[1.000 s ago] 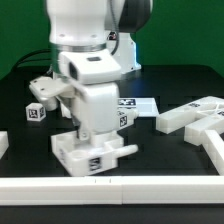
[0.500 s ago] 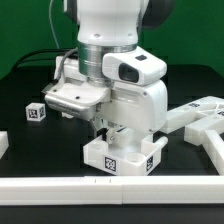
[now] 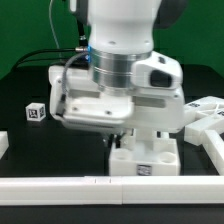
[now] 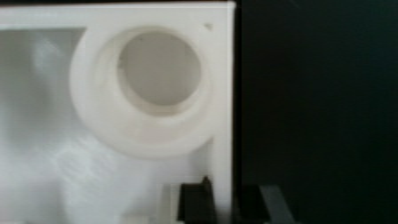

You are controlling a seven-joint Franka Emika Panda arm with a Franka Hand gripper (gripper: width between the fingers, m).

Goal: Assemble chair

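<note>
**Exterior view:** my arm [image 3: 115, 70] fills the centre. The chair block [image 3: 145, 160], tag facing the camera, stands at 6 o'clock under my wrist. A small tagged cube [image 3: 37, 112] lies at 9 o'clock, and loose white parts [image 3: 205, 112] at 3 o'clock.

**Wrist view:** my gripper [image 4: 228, 200] is clenched at the chair block's edge, near its round socket [image 4: 157, 85].

No words, numbers or brand names are showing legibly. Only black-and-white square tags are showing. One is sitting on the small white cube [image 3: 37, 112] at the exterior view's left, and one on the near face of the white chair block [image 3: 143, 170] near centre. Blurred ones are lying on the white chair parts [image 3: 207, 107] at the right.
</note>
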